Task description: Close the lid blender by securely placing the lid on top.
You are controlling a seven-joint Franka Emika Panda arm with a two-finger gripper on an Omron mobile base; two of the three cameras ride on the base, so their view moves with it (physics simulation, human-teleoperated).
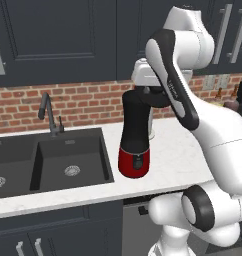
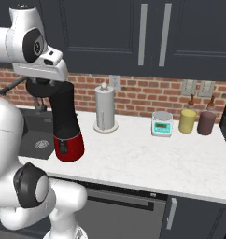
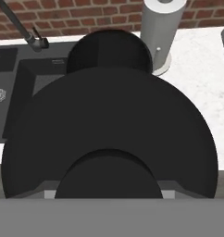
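Looking over the arm from the base, I see the counter point(image 2: 147, 161) running wide, with the sink point(image 1: 68, 160) sunk into it at nine o'clock of the blender point(image 1: 134, 135). The blender stands near the front edge, red base down, dark jar rising beyond my hand. At three o'clock of it in the right base view stands a paper towel holder point(image 2: 104, 108), well apart from the jar.

From the hand camera, the lid point(image 3: 109, 134) spreads as a big black disc close below the lens, its knob at six o'clock, and the jar's round top peeks out past its twelve o'clock edge. I judge the lid is still on my side of the jar, not yet seated.

The gripper point(image 1: 152, 92) sits higher than the jar top and off to my side of it, but I cannot tell whether its fingers are pinching the knob or spread; the disc and the wrist hide them.

My worry: if I let go with that offset, the lid could land tilted on the rim, slide off toward the sink, or nudge the tall jar.
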